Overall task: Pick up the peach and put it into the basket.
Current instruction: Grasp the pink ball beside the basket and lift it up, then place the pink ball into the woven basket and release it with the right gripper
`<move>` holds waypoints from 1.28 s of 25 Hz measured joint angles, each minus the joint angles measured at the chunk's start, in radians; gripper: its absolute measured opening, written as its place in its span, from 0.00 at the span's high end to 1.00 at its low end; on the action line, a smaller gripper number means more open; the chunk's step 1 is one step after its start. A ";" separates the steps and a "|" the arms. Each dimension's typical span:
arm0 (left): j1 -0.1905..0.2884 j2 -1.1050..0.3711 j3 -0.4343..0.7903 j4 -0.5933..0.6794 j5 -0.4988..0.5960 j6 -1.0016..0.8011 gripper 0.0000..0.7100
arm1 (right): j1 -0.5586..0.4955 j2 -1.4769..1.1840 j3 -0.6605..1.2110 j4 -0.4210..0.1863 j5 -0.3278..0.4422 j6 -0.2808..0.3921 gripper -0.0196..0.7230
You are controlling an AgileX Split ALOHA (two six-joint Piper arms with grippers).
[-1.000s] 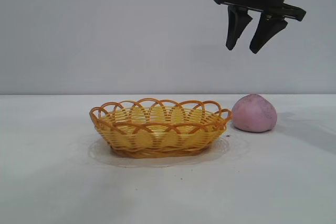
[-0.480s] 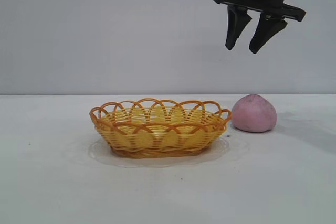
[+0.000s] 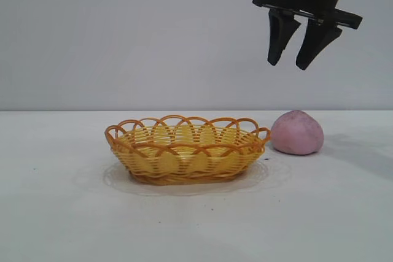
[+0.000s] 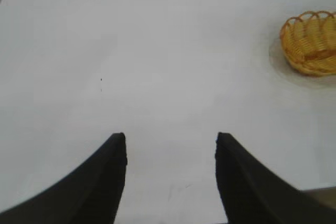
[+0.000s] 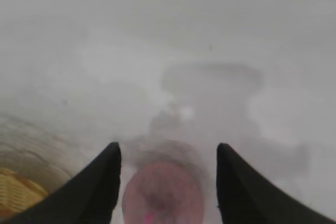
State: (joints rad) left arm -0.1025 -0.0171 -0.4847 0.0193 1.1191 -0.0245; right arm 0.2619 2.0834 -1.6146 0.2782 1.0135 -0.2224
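The pink-mauve peach sits on the white table just right of the yellow wicker basket, close to its rim. My right gripper hangs open and empty well above the peach. In the right wrist view the peach shows between the open gripper's fingers, far below, with part of the basket at the edge. My left gripper is open and empty over bare table, with the basket far off; it is out of the exterior view.
The white table spreads to the left, right and front of the basket. A grey wall stands behind.
My right gripper has moved slightly to the right and a little lower. The peach and basket have not moved.
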 joint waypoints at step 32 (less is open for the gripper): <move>0.182 -0.002 0.000 0.000 0.000 0.000 0.52 | 0.249 -0.112 -0.010 0.139 0.068 -0.178 0.97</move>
State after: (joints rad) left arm 0.0797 -0.0187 -0.4847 0.0193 1.1191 -0.0245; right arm 0.5111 1.9717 -1.6243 0.4171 1.0813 -0.4004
